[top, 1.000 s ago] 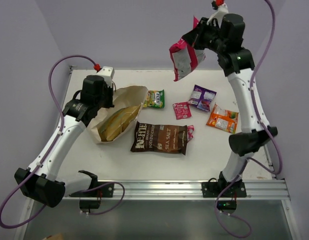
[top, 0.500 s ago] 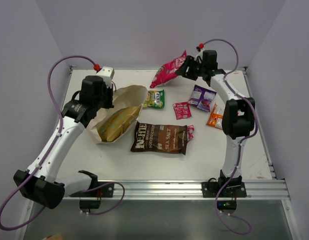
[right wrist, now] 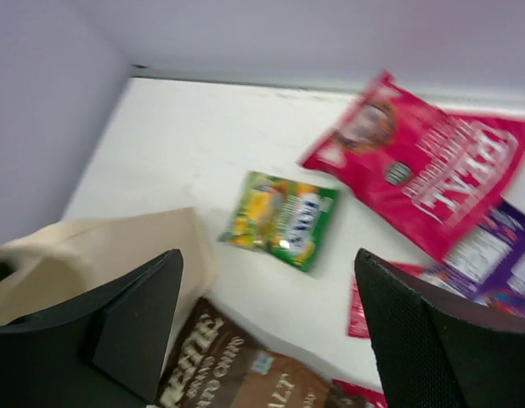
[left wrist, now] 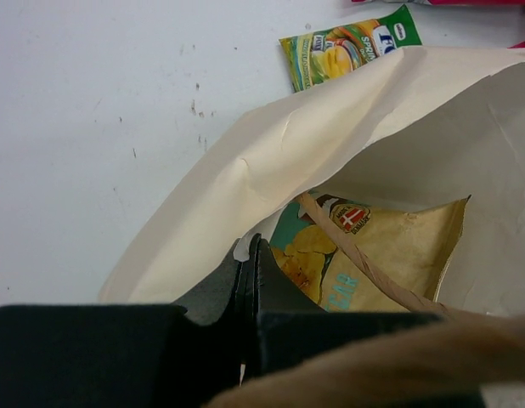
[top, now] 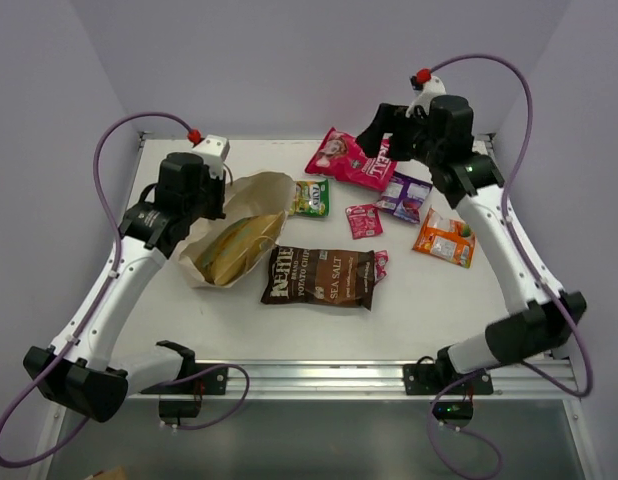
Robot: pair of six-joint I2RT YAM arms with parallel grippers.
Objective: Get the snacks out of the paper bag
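The cream paper bag [top: 266,189] lies on its side at the left with its mouth held up. My left gripper [top: 211,202] is shut on the paper bag's upper edge [left wrist: 271,161], and its tips [left wrist: 251,253] pinch the paper. Inside lies a tan-yellow snack bag [top: 233,246] [left wrist: 390,255], next to a brown string handle [left wrist: 347,251]. My right gripper [top: 377,128] hovers open above the back of the table, nothing between its fingers [right wrist: 267,255]. Just below it the red-pink bag [top: 349,158] [right wrist: 424,166] lies flat on the table.
Out on the table lie a green packet [top: 310,197] [right wrist: 281,218], the dark brown chip bag [top: 319,277] [right wrist: 237,374], a small pink packet [top: 364,220], a purple packet [top: 406,195] and an orange packet [top: 445,238]. The walls stand close behind.
My right gripper has come down with the red-pink bag, opened and let it go; the bag now lies on the table at the back. The left arm has not moved.
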